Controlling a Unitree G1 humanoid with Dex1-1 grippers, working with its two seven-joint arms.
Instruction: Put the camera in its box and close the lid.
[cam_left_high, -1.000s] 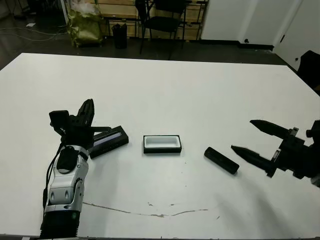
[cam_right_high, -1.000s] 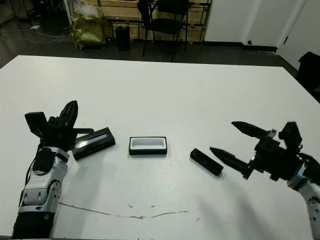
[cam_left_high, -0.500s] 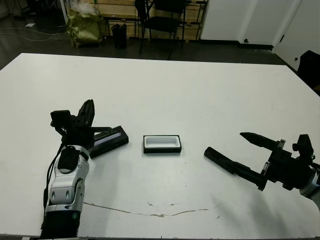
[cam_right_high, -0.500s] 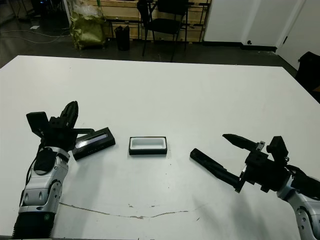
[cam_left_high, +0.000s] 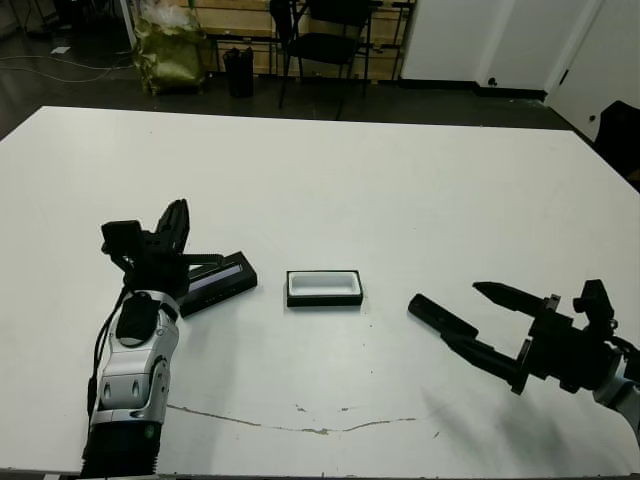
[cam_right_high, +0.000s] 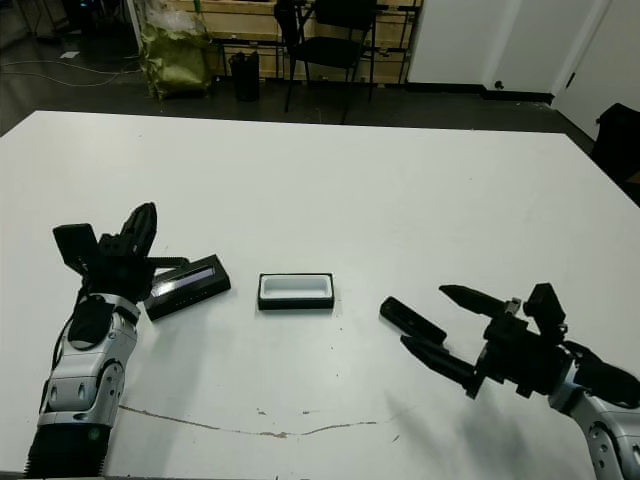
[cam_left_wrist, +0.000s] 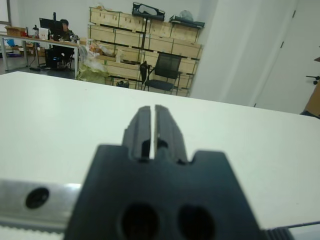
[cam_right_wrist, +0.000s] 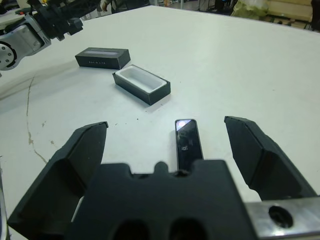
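Observation:
The camera (cam_left_high: 430, 311) is a slim black bar lying flat on the white table, right of the box (cam_left_high: 324, 299). My right gripper (cam_left_high: 462, 314) is open and low over the table, one finger on each side of the camera's near end. In the right wrist view the camera (cam_right_wrist: 188, 142) lies between the two spread fingers (cam_right_wrist: 85, 150), untouched. The box is a black tray with white lining, open and empty. The lid (cam_left_high: 216, 282) lies left of the box, pale panel up. My left gripper (cam_left_high: 178, 212) is shut on nothing, raised just left of the lid.
A thin dark crack or line (cam_left_high: 300, 425) runs along the table near its front edge. Beyond the far edge stand a chair (cam_left_high: 325, 40), shelves of boxes and a yellow-green bag (cam_left_high: 170, 50). A person (cam_left_wrist: 64, 31) sits at a desk far behind.
My right gripper has come down and drawn back toward me, so its open fingers now straddle the camera's near end. The left arm, lid, box and camera have not moved.

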